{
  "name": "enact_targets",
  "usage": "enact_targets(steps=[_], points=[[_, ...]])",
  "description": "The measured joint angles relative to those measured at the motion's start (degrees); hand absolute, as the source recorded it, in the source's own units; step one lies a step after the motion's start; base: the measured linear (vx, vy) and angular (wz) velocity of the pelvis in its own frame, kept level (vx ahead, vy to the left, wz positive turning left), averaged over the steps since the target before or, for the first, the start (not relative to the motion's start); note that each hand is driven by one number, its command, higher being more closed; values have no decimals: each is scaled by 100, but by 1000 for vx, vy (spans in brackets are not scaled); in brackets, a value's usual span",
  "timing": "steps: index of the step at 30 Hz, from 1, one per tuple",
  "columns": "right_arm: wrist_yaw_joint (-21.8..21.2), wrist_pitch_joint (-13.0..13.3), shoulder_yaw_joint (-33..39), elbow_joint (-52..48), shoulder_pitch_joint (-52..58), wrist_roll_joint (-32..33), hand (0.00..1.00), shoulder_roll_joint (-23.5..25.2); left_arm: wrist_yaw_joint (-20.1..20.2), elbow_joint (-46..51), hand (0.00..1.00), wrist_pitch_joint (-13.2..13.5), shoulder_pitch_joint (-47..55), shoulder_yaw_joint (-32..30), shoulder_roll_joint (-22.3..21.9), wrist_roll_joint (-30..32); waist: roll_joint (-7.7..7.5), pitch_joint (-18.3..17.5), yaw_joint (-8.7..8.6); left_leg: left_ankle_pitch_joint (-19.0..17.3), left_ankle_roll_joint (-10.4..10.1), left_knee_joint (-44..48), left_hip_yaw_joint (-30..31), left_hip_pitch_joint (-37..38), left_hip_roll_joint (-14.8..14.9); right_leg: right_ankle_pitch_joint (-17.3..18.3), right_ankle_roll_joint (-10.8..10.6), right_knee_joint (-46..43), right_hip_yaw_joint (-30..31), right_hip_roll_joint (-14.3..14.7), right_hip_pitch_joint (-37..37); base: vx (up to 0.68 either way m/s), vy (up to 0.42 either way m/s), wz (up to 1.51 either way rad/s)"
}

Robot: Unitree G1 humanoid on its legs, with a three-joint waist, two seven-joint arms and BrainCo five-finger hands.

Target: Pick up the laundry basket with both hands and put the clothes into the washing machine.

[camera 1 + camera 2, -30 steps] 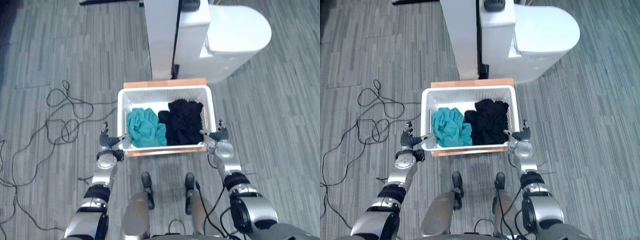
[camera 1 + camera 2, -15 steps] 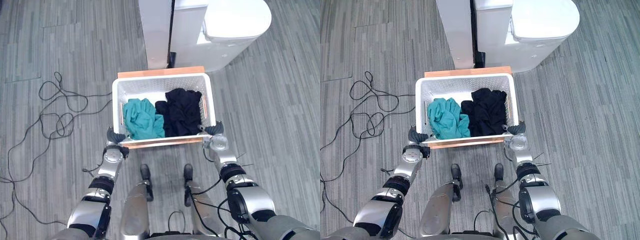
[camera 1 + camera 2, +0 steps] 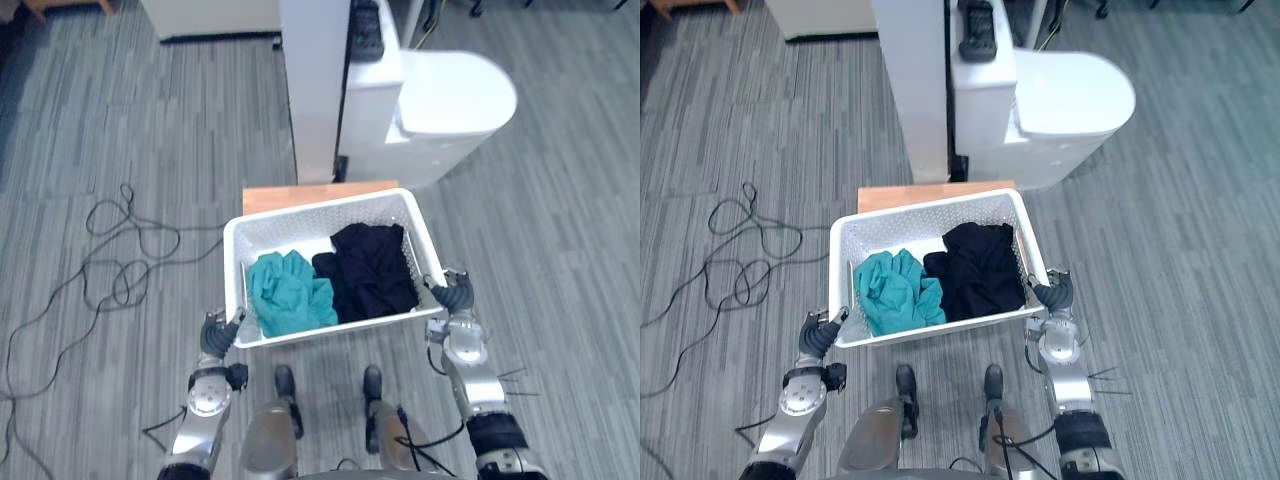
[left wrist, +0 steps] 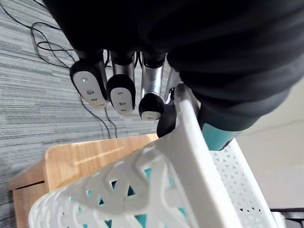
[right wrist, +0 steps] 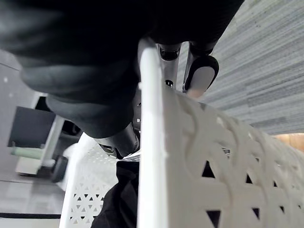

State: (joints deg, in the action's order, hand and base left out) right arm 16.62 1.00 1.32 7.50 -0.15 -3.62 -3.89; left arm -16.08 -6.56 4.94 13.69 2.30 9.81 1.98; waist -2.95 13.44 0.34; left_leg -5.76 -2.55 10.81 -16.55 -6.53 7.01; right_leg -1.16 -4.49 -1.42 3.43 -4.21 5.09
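Soft, even overhead light fills the head views; the grey floor [image 3: 120, 130] is uniformly lit and shadows are faint. The white rounded fixture [image 3: 455, 95] is the brightest patch, nearly washed out on top, and the laundry basket [image 3: 320, 212] rim glows pale. The black clothes [image 3: 370, 270] read as a flat dark mass. In the wrist views the ribbed covers are almost black, while the fingers [image 4: 89, 88] of the left hand [image 4: 122, 66] carry pale glints on their tips.

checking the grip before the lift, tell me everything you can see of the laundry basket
The laundry basket is white plastic and rectangular, with lattice walls of triangular holes under a solid rim. It is skewed, in front of a wooden board, with teal cloth on the robot's left and black clothes on the right. The left hand and right hand each pinch a short side's rim.
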Motion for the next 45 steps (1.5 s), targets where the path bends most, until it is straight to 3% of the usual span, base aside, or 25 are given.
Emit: enact_targets(steps=[6,8,10,11,14,15,16,18,19,20,21,22,23,24,26,29,30,31,32,35,36,38,39,42,45], points=[[-52,109,150,-787,460,19,100,-3,76,678,100,0,188,17,-138,-40,-12,-259,-215,-511,14,604,-1068,341,259,-137,-142,-168,1062,191,186,-51,52,-90],[-52,110,182,-815,464,32,100,-1,76,730,100,0,167,24,-144,-44,-10,-340,-294,-646,36,768,-1470,345,388,-371,-112,-48,970,242,337,-76,58,-127],[-53,110,249,-819,455,58,100,-20,71,729,100,-9,54,62,-198,-136,31,-360,-360,-690,97,752,-2150,515,565,-204,695,127,-499,-15,433,-66,48,-149],[-53,110,256,-817,459,75,100,-18,66,734,100,-9,47,67,-199,-139,58,-362,-378,-688,95,725,-2369,598,637,-101,859,59,-1088,-121,445,-44,63,-170],[-53,135,266,-648,392,77,100,-29,-21,736,100,-18,3,69,-192,-162,40,-468,-407,-767,-23,715,-3580,1109,863,169,1288,-669,-3872,-837,590,25,-9,-181],[-53,146,236,-438,297,81,100,-66,-56,736,100,-17,-7,68,-187,-163,64,-609,-405,-762,-40,702,-4006,1220,904,198,1337,-848,-4667,-1027,583,101,-124,-209],[-53,146,225,-330,217,86,100,-96,-79,736,100,-17,-49,67,-187,-164,47,-673,-405,-745,-90,703,-4199,1306,904,138,1254,-861,-4941,-1061,597,80,-103,-167],[-53,147,214,-306,162,143,100,-149,-96,735,100,-21,-158,70,-194,-165,55,-682,-412,-739,-172,746,-4297,1459,919,-256,952,-685,-4719,-863,687,134,-181,-156],[-54,148,184,-287,162,199,100,-229,-97,733,100,-22,-147,97,-204,-179,118,-683,-413,-765,-207,1103,-4295,1539,1157,-272,902,-722,-4365,-654,769,217,-260,-172],[-53,147,143,-215,148,204,100,-281,-101,719,100,-22,-118,118,-212,-221,161,-685,-395,-766,-129,1729,-4106,1507,1515,-210,928,-741,-4121,-478,782,141,-149,-144],[-53,144,106,-180,136,211,100,-348,-121,714,100,-29,-93,140,-228,-256,212,-688,-378,-766,165,2221,-3878,1403,1769,-155,963,-753,-3946,-316,778,156,-178,-162],[-52,131,50,-169,68,237,100,-472,-155,700,100,-30,-24,174,-265,-315,325,-679,-279,-830,629,3222,-2936,1009,2109,-67,981,-738,-3550,28,766,144,-131,-203],[-52,129,-1,-168,-73,249,100,-571,-168,657,100,-29,58,184,-303,-425,405,-652,-194,-1046,368,3762,-1654,478,1844,-30,990,-701,-3191,253,766,177,-132,-209],[-52,128,-44,-168,-127,248,100,-613,-172,636,100,-29,106,183,-330,-473,425,-650,-160,-1133,244,3897,-1138,230,1612,-30,990,-672,-3039,342,756,168,-20,-200],[-52,97,-224,-168,-165,247,100,-704,-175,625,100,-26,377,166,-417,-618,457,-616,52,-1388,190,3723,146,-411,776,-26,998,-418,-2494,621,465,185,31,-180],[-63,94,-481,-170,-170,245,100,-810,-173,626,100,-21,665,67,-509,-665,497,-564,252,-1342,88,2492,1027,-881,43,-28,1002,142,-1933,778,62,182,103,-171],[-77,100,-602,-174,-204,246,100,-888,-162,626,100,-2,697,-59,-667,-685,785,-566,526,-864,-21,1574,1104,-982,223,36,959,-199,-1692,1041,60,224,99,-167],[-77,101,-627,-176,-214,246,100,-863,-169,639,100,21,722,-94,-682,-695,813,-551,585,-847,8,1673,1005,-995,252,171,1121,-1094,-1621,1022,257,339,56,-129],[-67,103,-599,-178,-213,248,100,-776,-170,673,100,38,732,-103,-645,-699,699,-509,520,-883,65,1781,952,-1029,124,848,902,-1372,-1380,891,200,360,39,-26],[-63,83,-543,-103,-177,249,100,-753,-162,640,100,-20,603,-135,-683,-688,588,-396,387,-961,301,1770,867,-963,-91,1312,664,-1400,-1462,666,138,293,93,15],[-60,84,-543,-96,-62,247,100,-621,-162,640,100,-25,667,-147,-620,-687,349,-381,371,-1052,436,1584,742,-638,-289,1725,304,-1967,-1433,362,216,308,67,7],[-60,90,-529,-30,-3,238,100,-555,-164,649,100,-58,685,-147,-608,-687,283,-386,367,-1237,529,1658,704,-404,-393,1768,64,-3487,-1457,32,674,411,96,4],[-61,89,-507,103,-4,236,100,-501,-164,657,100,-88,685,-120,-532,-683,284,-385,349,-1318,594,1642,707,-144,-431,1504,-129,-4544,-1585,-226,995,416,111,8],[-67,93,-505,313,7,236,100,-396,-187,835,100,-195,708,-110,-403,-633,367,-414,297,-1385,641,1100,807,663,-404,1788,387,-5115,-1928,-538,1444,525,56,12],[-79,201,-451,287,-95,255,100,-508,-186,1127,100,-191,706,-90,-374,-600,519,-409,199,-1456,527,506,925,1093,-233,1769,396,-3939,-1979,-396,1991,503,-36,14]])
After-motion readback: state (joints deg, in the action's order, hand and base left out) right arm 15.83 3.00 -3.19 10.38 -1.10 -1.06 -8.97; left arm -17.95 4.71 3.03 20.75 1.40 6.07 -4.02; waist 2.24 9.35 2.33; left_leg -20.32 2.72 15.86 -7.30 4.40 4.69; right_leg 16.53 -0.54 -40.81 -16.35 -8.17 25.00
